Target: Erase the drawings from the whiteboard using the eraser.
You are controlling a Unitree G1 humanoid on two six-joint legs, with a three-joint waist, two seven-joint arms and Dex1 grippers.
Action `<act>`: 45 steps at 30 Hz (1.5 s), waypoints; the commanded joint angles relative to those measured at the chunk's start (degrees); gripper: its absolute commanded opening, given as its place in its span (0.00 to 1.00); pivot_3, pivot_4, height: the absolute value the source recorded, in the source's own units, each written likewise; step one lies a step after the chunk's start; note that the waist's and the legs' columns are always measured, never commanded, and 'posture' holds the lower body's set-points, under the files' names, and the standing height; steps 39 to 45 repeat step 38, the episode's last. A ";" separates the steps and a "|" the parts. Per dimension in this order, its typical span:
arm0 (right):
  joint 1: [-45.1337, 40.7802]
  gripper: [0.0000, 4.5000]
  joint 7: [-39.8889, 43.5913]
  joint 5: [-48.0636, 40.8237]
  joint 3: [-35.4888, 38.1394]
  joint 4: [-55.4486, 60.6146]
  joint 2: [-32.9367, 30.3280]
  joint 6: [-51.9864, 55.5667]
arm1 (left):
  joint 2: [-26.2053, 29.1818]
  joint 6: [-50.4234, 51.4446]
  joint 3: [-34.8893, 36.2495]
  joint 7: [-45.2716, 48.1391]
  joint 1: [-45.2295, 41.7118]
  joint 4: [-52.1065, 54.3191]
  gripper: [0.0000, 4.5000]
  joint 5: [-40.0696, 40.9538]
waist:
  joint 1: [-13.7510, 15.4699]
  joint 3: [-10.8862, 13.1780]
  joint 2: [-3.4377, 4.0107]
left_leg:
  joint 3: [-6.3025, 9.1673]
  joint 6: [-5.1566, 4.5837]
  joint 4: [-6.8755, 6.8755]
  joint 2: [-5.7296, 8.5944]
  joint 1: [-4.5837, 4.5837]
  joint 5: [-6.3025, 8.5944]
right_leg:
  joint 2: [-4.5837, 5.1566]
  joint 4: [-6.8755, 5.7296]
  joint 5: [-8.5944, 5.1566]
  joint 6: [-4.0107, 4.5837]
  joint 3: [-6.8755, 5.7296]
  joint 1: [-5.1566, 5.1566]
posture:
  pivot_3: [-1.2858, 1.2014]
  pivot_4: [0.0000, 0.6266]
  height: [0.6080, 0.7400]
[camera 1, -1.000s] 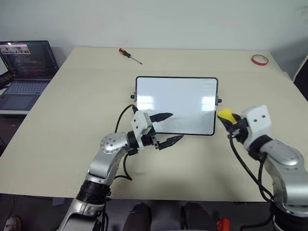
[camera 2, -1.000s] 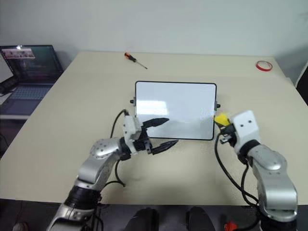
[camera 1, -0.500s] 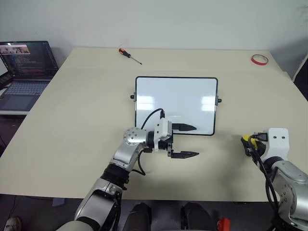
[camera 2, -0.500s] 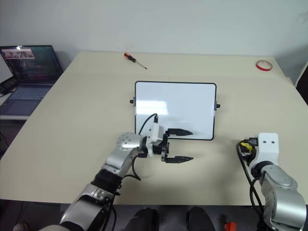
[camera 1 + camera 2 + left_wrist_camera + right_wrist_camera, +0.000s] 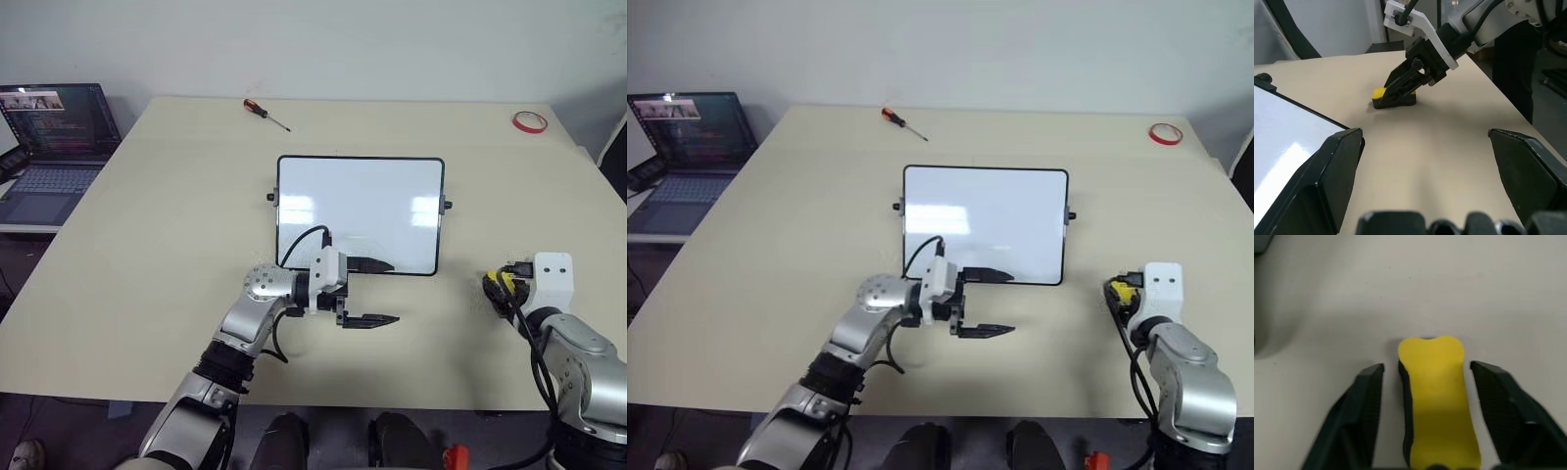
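Lying flat on the counter [image 5: 147, 245] between the parted fingers of the right pincer [image 5: 1422, 382]: the eraser [image 5: 1436, 396], seemingly released. Hovering wide open and empty near the whiteboard [image 5: 359, 213]: the left pincer [image 5: 377, 292], likely finished steadying.

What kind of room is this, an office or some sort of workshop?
Probably a lab or office workspace. A large beige table holds a small whiteboard and a screwdriver, and an open laptop showing code sits on a side desk to the left.
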State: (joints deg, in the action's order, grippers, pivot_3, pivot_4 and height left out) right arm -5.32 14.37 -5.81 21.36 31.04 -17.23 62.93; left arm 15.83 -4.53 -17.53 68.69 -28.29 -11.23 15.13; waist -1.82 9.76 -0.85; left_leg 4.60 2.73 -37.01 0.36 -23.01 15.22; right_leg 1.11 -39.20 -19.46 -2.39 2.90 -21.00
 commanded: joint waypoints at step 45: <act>38.73 0.99 -0.51 -4.06 -0.12 15.54 11.55 -46.44 | -8.60 13.17 21.48 -58.41 50.95 46.19 1.00 -6.77 | 0.14 -0.34 -0.07 | -0.21 0.06 0.06 -0.15 1.16 -0.02 | 0.11 0.16 -0.02 -0.05 0.68 0.99 | 0.52 0.24 1.00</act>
